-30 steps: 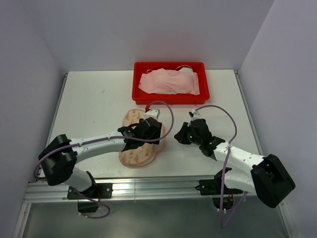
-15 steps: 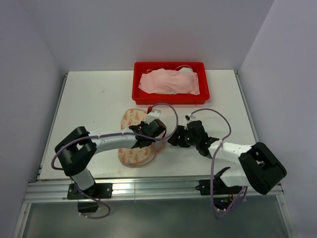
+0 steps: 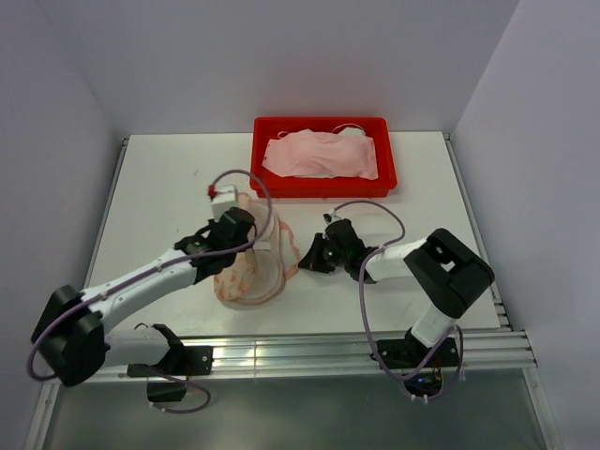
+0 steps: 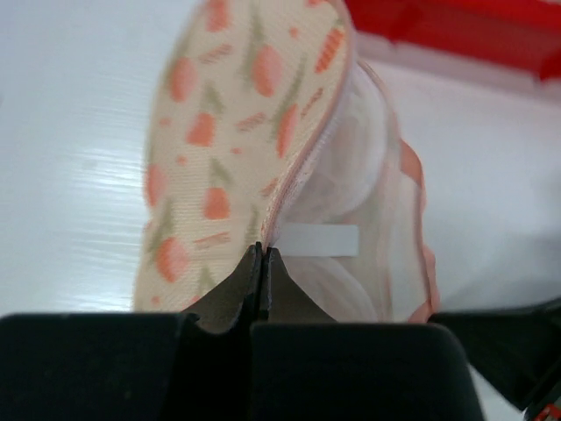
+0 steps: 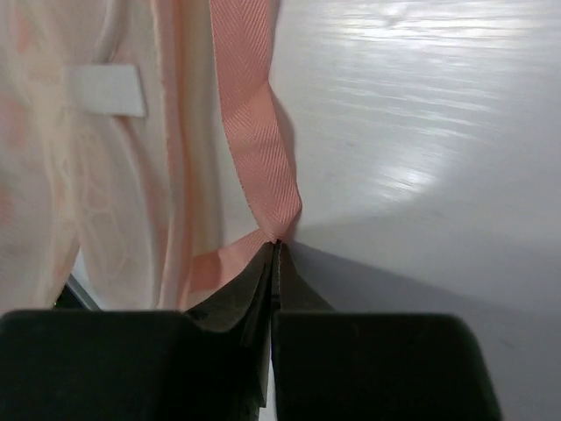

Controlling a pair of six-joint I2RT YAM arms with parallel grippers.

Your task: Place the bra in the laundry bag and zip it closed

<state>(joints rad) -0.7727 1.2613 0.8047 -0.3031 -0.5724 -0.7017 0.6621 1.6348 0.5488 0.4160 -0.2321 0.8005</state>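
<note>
The laundry bag (image 3: 248, 277) lies on the white table near its front, cream with orange motifs. My left gripper (image 3: 246, 242) is shut on the zip edge of its upper flap (image 4: 237, 132), which stands lifted so the pale lining and a white label (image 4: 320, 239) show. At the bag's right side, my right gripper (image 3: 305, 258) is shut on the pink edging tape (image 5: 254, 132). In the wrist views each pair of jaws (image 4: 263, 250) (image 5: 276, 244) meets on fabric. The pink bra (image 3: 323, 155) lies in the red tray.
The red plastic tray (image 3: 323, 122) stands at the back of the table, just behind the bag. Grey walls close in the left, right and back. A metal rail runs along the table's front edge (image 3: 281, 352).
The left gripper has shut on the bag's flap edge and pulled it up and to the left. My right gripper moved left to the bag, opened, then shut on the pink edging.
</note>
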